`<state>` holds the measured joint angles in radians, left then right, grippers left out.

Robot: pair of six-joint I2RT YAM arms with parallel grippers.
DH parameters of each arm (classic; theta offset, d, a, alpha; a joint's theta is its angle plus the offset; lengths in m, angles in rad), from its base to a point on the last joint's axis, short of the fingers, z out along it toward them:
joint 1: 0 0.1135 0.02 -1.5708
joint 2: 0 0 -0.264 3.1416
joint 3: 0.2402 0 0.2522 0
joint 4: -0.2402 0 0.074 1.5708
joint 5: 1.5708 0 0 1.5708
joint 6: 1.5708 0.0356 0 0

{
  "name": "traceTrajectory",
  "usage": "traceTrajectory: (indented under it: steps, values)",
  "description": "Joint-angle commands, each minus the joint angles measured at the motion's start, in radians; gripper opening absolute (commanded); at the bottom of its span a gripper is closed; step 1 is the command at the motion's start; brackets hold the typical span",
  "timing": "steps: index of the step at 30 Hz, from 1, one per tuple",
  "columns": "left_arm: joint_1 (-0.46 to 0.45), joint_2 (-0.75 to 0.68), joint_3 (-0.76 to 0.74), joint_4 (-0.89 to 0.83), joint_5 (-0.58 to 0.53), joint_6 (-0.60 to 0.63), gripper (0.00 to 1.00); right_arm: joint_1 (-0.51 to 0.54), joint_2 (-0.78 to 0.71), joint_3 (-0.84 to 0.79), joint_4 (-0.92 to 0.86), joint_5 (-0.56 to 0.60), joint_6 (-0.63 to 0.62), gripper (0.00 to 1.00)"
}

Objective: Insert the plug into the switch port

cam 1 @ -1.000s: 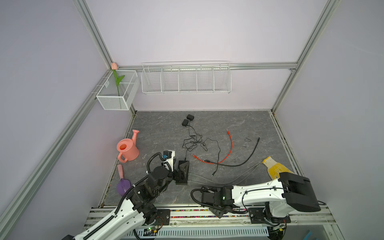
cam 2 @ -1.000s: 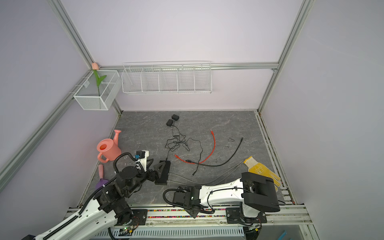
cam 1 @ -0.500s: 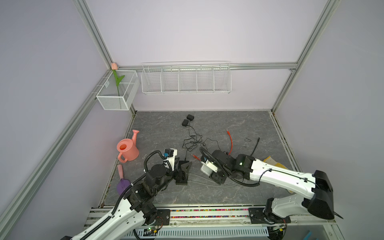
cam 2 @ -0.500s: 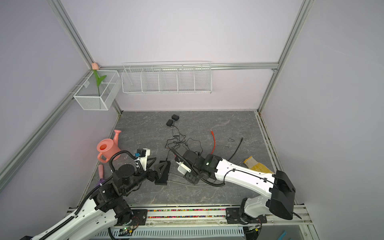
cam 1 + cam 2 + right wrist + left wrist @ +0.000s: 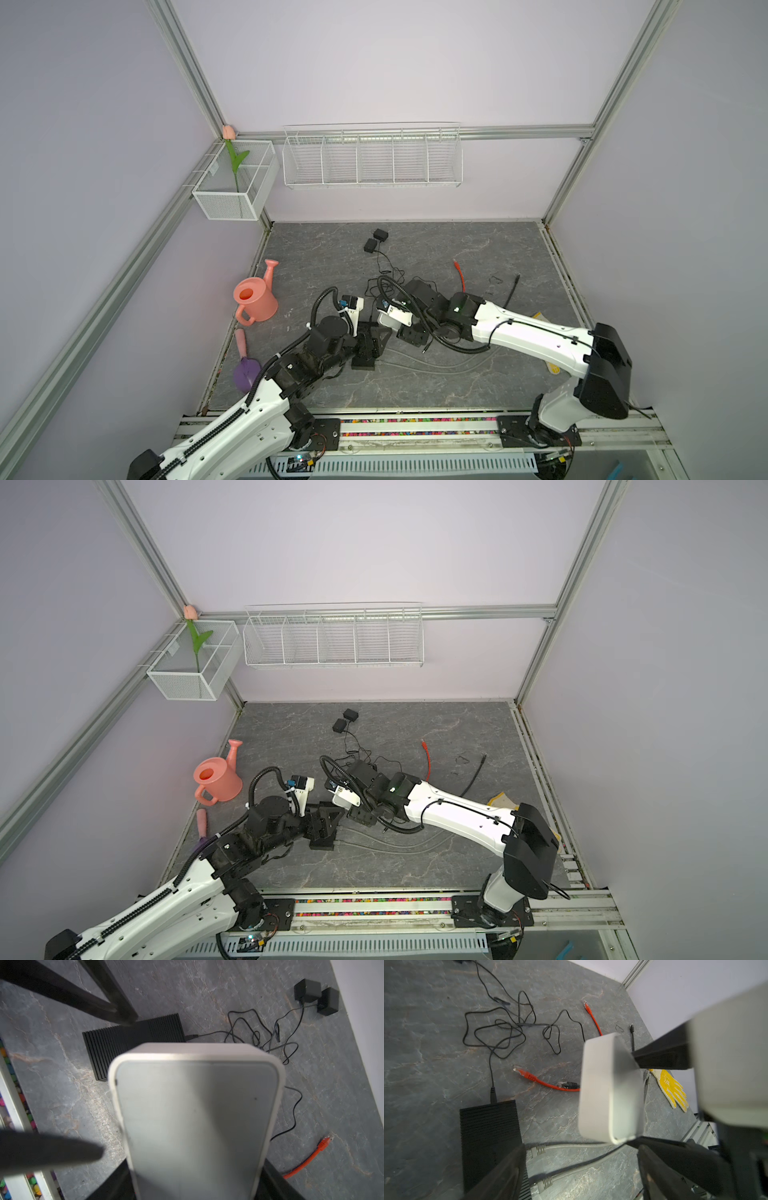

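Right gripper (image 5: 395, 319) jaws clamp the white box (image 5: 608, 1088); left gripper (image 5: 376, 338) jaws stand wide apart, empty, above the black ribbed switch (image 5: 488, 1126).

A pink watering can (image 5: 254, 300) stands upright at the left edge of the grey mat (image 5: 457, 249), with a purple trowel (image 5: 246, 372) lying just in front of it. A yellow glove (image 5: 671, 1086) lies flat near the right edge. On the walls hang a mesh basket (image 5: 226, 205) holding an upright tulip (image 5: 229, 132), and beside it a wire rack (image 5: 372, 160).
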<state>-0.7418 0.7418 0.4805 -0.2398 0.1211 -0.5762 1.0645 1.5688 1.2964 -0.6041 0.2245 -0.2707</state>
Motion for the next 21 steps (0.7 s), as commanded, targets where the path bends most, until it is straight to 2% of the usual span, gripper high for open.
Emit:
traceTrajectory:
  steps: [1, 4, 9, 15, 21]
  values:
    - [0.068, 0.038, 0.008, 0.109, 0.160, -0.097, 0.82, 0.029, -0.078, -0.028, 0.061, 0.013, -0.035, 0.20]
    - [0.085, 0.041, 0.002, 0.184, 0.209, -0.129, 0.80, 0.044, -0.099, -0.047, 0.075, 0.009, -0.039, 0.20]
    - [0.085, 0.047, 0.020, 0.198, 0.248, -0.147, 0.78, 0.045, -0.094, -0.053, 0.079, 0.015, -0.040, 0.21]
    - [0.086, 0.065, -0.005, 0.237, 0.258, -0.169, 0.75, 0.066, -0.088, -0.053, 0.094, -0.008, -0.050, 0.21]
    - [0.087, 0.101, 0.005, 0.260, 0.283, -0.169, 0.62, 0.087, -0.097, -0.056, 0.095, -0.041, -0.100, 0.21]
